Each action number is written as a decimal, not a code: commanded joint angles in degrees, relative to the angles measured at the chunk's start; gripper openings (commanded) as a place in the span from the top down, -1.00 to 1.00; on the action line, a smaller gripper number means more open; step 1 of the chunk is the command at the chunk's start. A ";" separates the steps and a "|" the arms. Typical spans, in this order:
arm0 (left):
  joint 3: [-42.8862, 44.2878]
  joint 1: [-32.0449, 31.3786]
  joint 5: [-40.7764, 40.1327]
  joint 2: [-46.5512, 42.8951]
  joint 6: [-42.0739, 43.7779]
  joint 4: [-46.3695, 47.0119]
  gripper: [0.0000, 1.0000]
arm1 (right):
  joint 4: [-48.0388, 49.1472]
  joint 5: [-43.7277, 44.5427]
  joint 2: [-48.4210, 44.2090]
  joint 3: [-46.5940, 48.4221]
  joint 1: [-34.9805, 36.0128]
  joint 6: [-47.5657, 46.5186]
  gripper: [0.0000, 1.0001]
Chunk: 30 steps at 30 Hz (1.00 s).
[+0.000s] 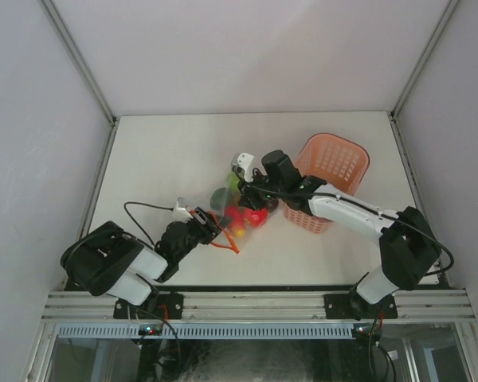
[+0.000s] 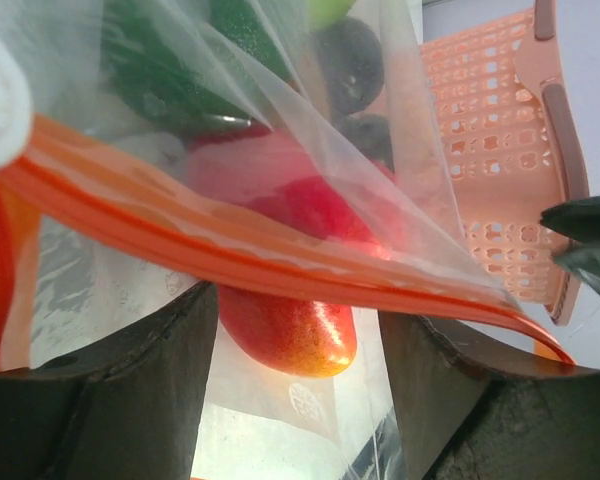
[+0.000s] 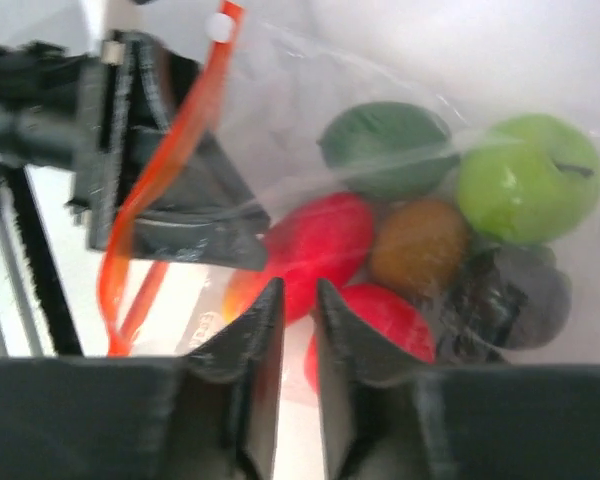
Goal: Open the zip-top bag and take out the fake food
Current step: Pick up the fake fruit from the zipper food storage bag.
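The zip-top bag [image 1: 233,208] lies mid-table, and its orange-red zip strip [image 2: 230,250] runs across in front of my left fingertips. The fake food shows through the film: a red-yellow mango [image 2: 290,335], a light green apple [image 3: 525,175], a dark green piece [image 3: 385,145], a brown one [image 3: 417,245], red ones [image 3: 320,240] and a blackish one [image 3: 510,290]. My left gripper [image 2: 298,300] is at the zip edge with its jaws wide apart [image 1: 205,224]. My right gripper [image 3: 298,290] is over the bag by the red fruit [image 1: 252,199], its jaws nearly together on the film.
A pink perforated basket [image 1: 334,159] stands just right of the bag and shows in the left wrist view [image 2: 490,150]. The table's side walls and front rail bound the space. My left arm's black body [image 3: 150,180] fills the upper left of the right wrist view.
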 commanded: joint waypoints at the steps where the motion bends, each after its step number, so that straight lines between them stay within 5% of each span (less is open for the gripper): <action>1: 2.12 -0.23 1.74 1.08 3.06 3.52 -0.38 | -1.76 11.39 4.83 3.87 0.93 -1.78 0.81; 10: 3.53 -0.23 2.74 3.70 4.99 3.43 -0.42 | -5.41 11.63 14.09 7.43 3.56 -0.68 0.89; 24: 5.05 -0.49 0.91 6.03 5.95 -0.61 -0.50 | -8.63 -2.81 19.00 10.59 1.56 2.79 0.94; 27: 5.30 -0.49 1.04 6.25 5.80 -0.64 -0.33 | -8.68 -2.69 19.06 10.52 0.36 3.34 0.94; 30: 4.48 -0.49 0.86 4.97 5.85 -0.76 0.19 | -8.68 -0.62 18.63 10.60 -0.70 3.53 0.93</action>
